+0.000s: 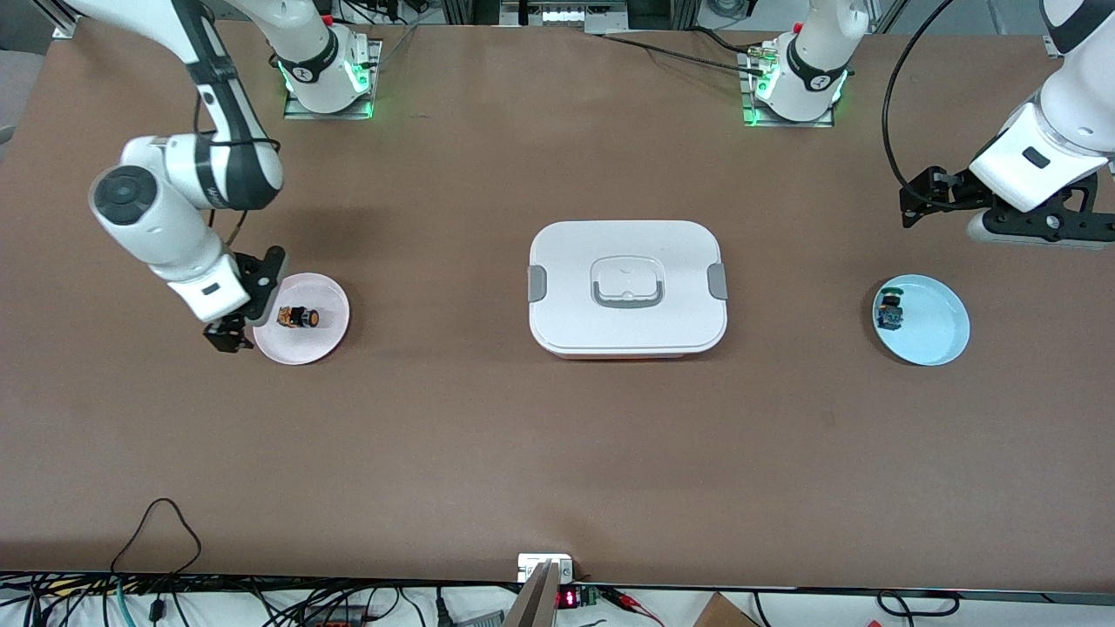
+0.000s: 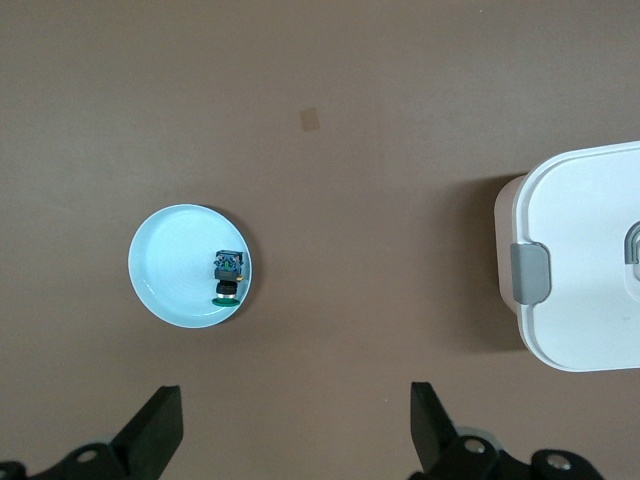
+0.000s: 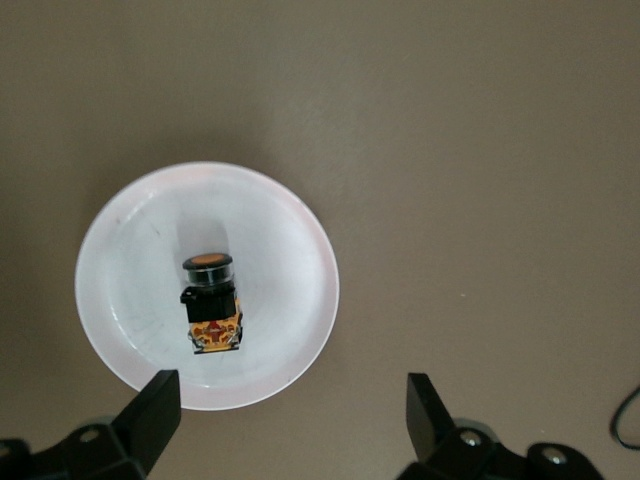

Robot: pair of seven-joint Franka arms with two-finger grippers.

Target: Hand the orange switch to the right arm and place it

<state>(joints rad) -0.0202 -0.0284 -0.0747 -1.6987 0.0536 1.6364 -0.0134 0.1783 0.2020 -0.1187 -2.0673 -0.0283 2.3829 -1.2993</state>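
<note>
The orange switch (image 1: pixel 298 317) lies on its side in a pink plate (image 1: pixel 328 302) toward the right arm's end of the table. In the right wrist view the switch (image 3: pixel 210 300) shows its orange cap, black collar and tan-gold body on the plate (image 3: pixel 285 270). My right gripper (image 1: pixel 228 335) is open and empty, over the plate's rim and the table beside it (image 3: pixel 290 398). My left gripper (image 1: pixel 916 198) is open and empty, over bare table beside a blue plate; its own view shows both fingers wide apart (image 2: pixel 295 405).
A blue plate (image 1: pixel 939 329) toward the left arm's end holds a switch with a green cap and blue body (image 1: pixel 890 311); both show in the left wrist view (image 2: pixel 175 262) (image 2: pixel 228 275). A white lidded box (image 1: pixel 627 335) with grey latches stands mid-table (image 2: pixel 585 250).
</note>
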